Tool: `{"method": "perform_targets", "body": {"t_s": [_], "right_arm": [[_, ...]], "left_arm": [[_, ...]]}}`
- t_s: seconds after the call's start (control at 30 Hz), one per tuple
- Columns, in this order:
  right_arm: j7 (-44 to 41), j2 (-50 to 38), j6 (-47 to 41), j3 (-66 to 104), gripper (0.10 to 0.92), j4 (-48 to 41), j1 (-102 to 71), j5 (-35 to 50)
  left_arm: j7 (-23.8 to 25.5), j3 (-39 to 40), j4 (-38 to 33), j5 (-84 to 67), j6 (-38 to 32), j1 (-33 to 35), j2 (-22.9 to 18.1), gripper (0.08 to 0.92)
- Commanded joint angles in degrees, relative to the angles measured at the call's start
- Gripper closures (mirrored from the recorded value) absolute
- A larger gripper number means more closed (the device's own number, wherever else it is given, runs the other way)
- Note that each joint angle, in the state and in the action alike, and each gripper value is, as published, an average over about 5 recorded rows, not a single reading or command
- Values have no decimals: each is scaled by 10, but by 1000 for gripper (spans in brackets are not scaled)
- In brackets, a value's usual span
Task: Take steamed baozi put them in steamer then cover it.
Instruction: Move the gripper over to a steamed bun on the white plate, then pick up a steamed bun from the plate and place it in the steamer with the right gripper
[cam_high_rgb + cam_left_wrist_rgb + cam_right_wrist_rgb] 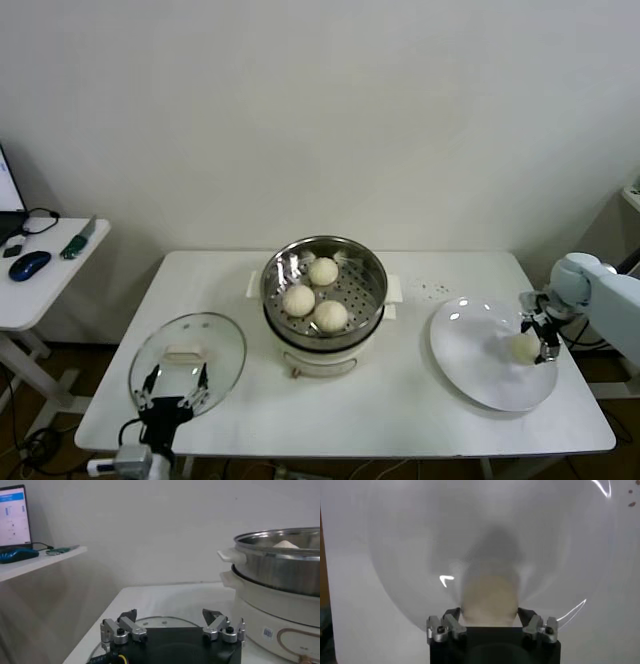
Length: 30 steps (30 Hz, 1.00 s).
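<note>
The steamer (372, 283) stands mid-table on its white pot base and holds three baozi (298, 300). The fourth baozi (524, 347) lies on the white plate (478, 350) at the right. My right gripper (541, 343) is at it. In the right wrist view its fingers (454, 616) stand open at both sides of that baozi (489, 597). The glass cover (215, 345) lies flat at the front left, handle (183, 354) up. My left gripper (176, 388) hovers open over its near edge. In the left wrist view that gripper (170, 615) shows the cover's rim (165, 621) between its fingers.
A side table (60, 275) at the far left holds a blue mouse (29, 265) and a screen edge. Small brown specks (432, 290) dot the table behind the plate. The plate reaches close to the table's front right edge.
</note>
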Motion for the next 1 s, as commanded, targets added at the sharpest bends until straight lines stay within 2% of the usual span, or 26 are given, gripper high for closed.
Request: {"method": "perform_targets", "body": {"t_s": [0.03,0.4,0.63,1.0], "right_arm": [[0,11,3,10,279,-18,-7,0],[0,11,-10,-16,320,-7,28,59],[6,27,-42,-163,328,23,199,203],[16,159,-91,-319,329,27,420,436]], "left_arm": [[0,0,-1,1,0,1,0,177],[0,-1,-3,1,-1,4,-1,177],[0,5,-7,1,-1,4,-3,177],[-1,19,-26,-2,3,6,1,177]]}}
